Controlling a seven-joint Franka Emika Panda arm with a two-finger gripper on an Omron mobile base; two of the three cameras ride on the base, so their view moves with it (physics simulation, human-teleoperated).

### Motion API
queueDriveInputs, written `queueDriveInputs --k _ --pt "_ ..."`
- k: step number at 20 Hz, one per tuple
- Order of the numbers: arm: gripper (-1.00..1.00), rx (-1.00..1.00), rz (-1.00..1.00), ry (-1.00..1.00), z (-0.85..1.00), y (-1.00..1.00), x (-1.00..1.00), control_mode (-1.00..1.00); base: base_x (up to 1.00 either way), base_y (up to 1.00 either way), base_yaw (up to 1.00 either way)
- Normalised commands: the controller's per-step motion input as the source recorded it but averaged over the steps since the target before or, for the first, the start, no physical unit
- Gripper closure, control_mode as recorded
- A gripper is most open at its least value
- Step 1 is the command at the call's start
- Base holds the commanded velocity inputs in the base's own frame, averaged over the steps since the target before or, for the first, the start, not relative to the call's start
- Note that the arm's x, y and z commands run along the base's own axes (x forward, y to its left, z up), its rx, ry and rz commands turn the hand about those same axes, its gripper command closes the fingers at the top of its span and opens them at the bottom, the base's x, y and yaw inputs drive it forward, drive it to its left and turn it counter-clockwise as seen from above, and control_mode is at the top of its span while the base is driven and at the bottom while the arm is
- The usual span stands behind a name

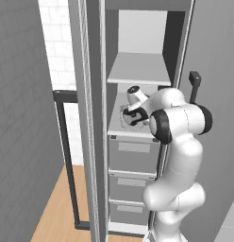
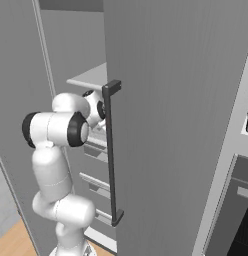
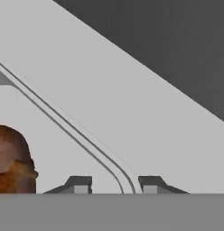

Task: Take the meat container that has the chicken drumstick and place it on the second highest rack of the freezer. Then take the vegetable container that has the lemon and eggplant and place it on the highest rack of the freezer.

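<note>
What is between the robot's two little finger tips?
In the hand view, the container's rim runs between the gripper's fingertips; the chicken drumstick sits aside.

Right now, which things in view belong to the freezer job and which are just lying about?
Job:
- tall grey freezer, door open
- upper white shelf board
- lower white shelf
- flat pale meat container
- reddish-brown chicken drumstick
- gripper

Lying about:
- grey freezer drawers
- black frame

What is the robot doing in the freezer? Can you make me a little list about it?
place: open freezer
gripper: over the lower white shelf, one fingertip on each side of the container rim
jaws: a little apart
container: white, resting on that shelf
chicken drumstick: reddish-brown, inside the container
highest rack: white, above the arm
drawers: grey, below the shelf
</note>
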Motion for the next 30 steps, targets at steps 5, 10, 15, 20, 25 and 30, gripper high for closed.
queueDriveInputs --k 5,10,15,20,25,30 --pt "-1.00 0.00 0.00 -0.24 -0.04 0.00 -0.24 -1.00 0.00 0.00 0.00" --pt "-1.00 0.00 0.01 -0.31 0.00 0.00 -0.64 -1.00 0.00 0.00 0.00" --pt "-1.00 0.00 0.06 -0.09 0.44 -0.02 -0.97 -1.00 0.00 0.00 0.00" --pt "-1.00 0.00 0.10 0.06 0.98 0.29 -0.97 -1.00 0.00 0.00 0.00" --pt "-1.00 0.00 0.02 0.16 1.00 0.22 -0.92 -1.00 0.00 0.00 0.00" --pt "-1.00 0.00 0.02 0.15 0.87 0.02 -0.60 -1.00 0.00 0.00 0.00"
